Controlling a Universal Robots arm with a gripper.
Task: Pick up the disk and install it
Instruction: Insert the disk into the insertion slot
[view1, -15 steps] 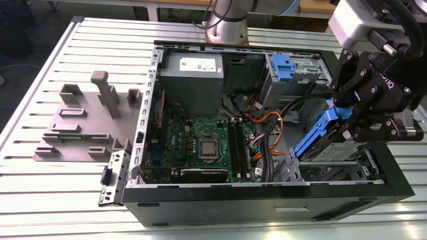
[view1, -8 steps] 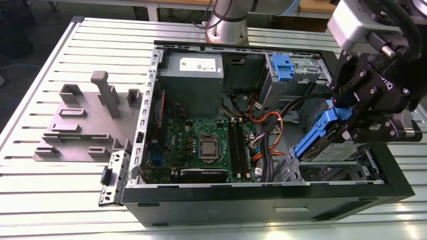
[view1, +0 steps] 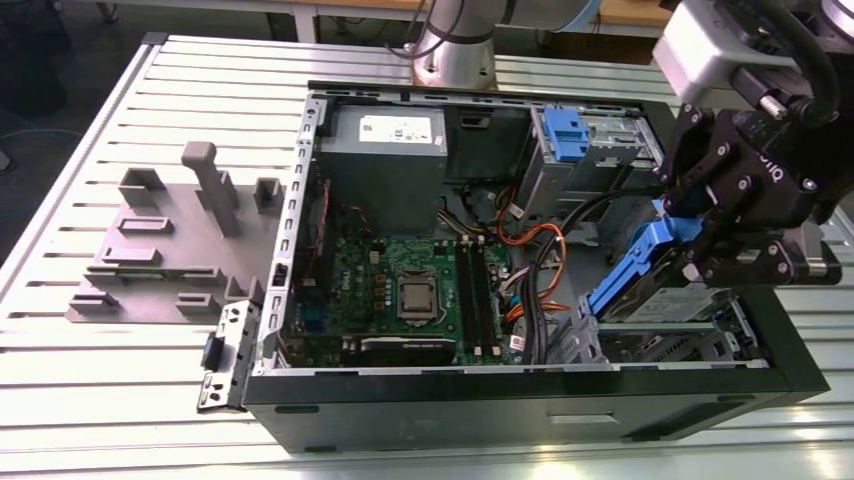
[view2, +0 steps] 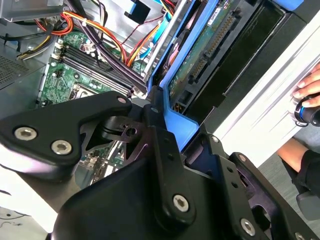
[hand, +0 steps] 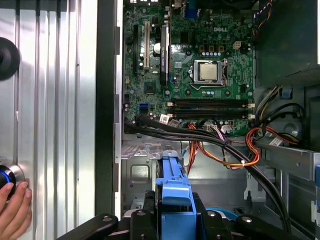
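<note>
Hand (view1: 694, 255) pinched the disk (view1: 638, 272) by its blue carrier, tilted above the bay (view1: 674, 345) at four o'clock of the case (view1: 400, 400). Judgement: keep it square to the bay, clear of the cables (view1: 531, 238).

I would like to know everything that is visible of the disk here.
The disk is a flat silver hard drive in a bright blue plastic carrier; the second wrist view shows its green circuit board. The gripper clamps the carrier. It is tilted steeply over the open computer case, at the exterior view's right.
</note>
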